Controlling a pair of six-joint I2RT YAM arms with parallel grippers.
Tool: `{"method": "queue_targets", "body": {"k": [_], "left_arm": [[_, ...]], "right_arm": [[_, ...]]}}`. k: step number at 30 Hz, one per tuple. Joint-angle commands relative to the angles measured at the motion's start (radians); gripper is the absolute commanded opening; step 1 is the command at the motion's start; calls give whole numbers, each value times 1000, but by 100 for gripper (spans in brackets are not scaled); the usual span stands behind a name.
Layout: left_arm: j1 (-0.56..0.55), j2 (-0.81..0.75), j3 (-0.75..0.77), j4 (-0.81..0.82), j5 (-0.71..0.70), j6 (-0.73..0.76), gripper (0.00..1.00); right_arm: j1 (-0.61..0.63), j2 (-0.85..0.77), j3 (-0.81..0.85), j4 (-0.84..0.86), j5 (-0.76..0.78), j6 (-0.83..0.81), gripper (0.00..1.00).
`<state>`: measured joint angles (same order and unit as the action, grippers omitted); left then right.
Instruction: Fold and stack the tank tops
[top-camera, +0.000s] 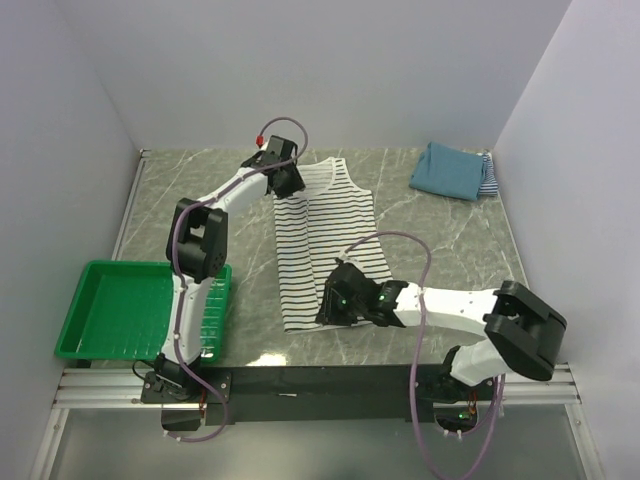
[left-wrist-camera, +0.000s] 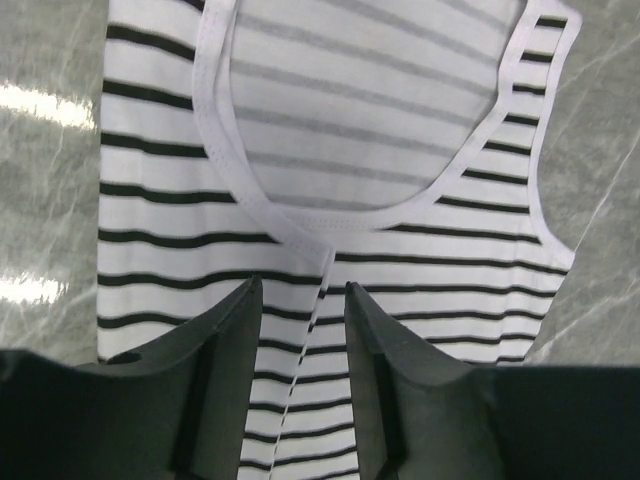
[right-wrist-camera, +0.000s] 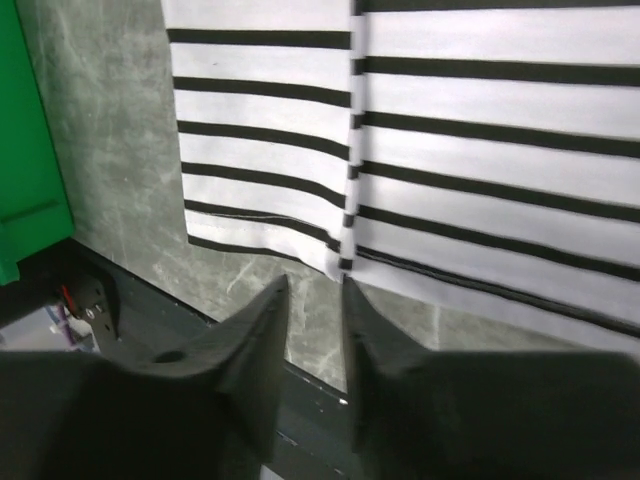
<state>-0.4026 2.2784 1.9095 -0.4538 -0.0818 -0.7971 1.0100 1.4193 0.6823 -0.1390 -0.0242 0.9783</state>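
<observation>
White-and-black left arm (top-camera: 183, 310), matching right arm (top-camera: 450, 305), looping purple cables (top-camera: 429, 275)

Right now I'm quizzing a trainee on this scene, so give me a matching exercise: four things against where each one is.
Things
1. striped tank top
2. teal tank top
3. green basket
4. left gripper

Places
A. folded, far right corner
B. near left edge
C. at the striped neckline
D. laid out lengthwise in the middle

Pairs: 1-D, 2-A, 3-B, 4-C
</observation>
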Motion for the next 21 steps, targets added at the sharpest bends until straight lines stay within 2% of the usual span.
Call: {"method": "queue_targets", "body": {"k": [1,5,8,11,15,21], "left_arm": [[-1,-117,-52,76,19,9,46],[13,-171,-135,70,-19,-56,40],[21,-151,-138,35,-32,-83,22],[21,-119,-144,30,-15,-76,13],[24,-100,-185,66,-3,-64,9],[31,-37,-167,47,14,-30,8]], "right_arm": [[-4,-86,-20,-60,96,13,37],[2,-123,20,-122,167,-9,38],[19,-86,80,-134,185,-47,37],[41,1,166,-134,196,-96,34],[55,137,243,-136,210,-139,27],[98,251,257,-143,214,-132,15]]}}
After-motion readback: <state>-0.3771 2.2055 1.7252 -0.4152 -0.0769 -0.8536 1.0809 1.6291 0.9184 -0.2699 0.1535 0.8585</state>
